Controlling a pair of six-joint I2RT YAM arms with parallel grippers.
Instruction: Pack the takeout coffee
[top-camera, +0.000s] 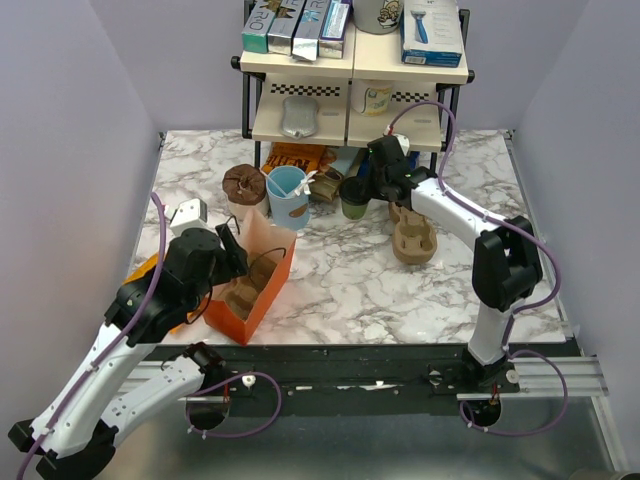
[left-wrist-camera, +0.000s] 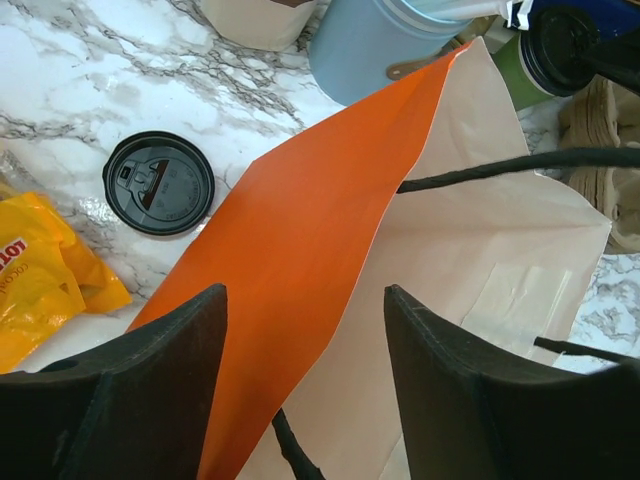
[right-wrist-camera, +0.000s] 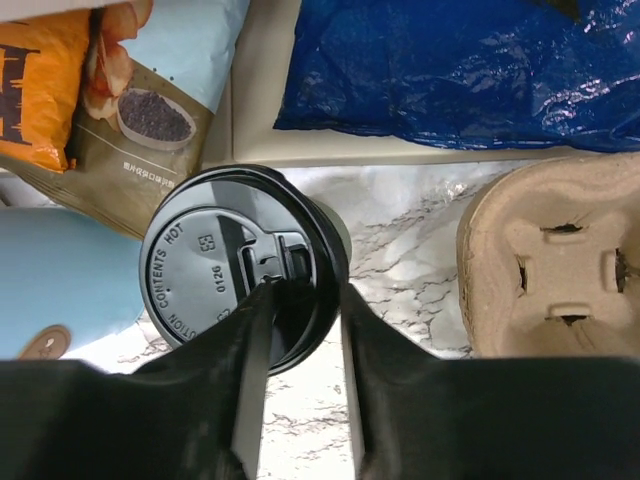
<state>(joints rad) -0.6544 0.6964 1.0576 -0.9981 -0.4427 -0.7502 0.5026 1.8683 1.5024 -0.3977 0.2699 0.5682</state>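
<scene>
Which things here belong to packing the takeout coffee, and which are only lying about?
For the job: takeout coffee, orange paper bag.
Lying about: loose black lid, light blue cup, yellow packet, pulp carrier.

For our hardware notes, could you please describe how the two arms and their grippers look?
Both the left arm and right arm have white link shells and black joint housings. Purple cables loop along each. The left gripper and right gripper have broad matte black fingers.
</scene>
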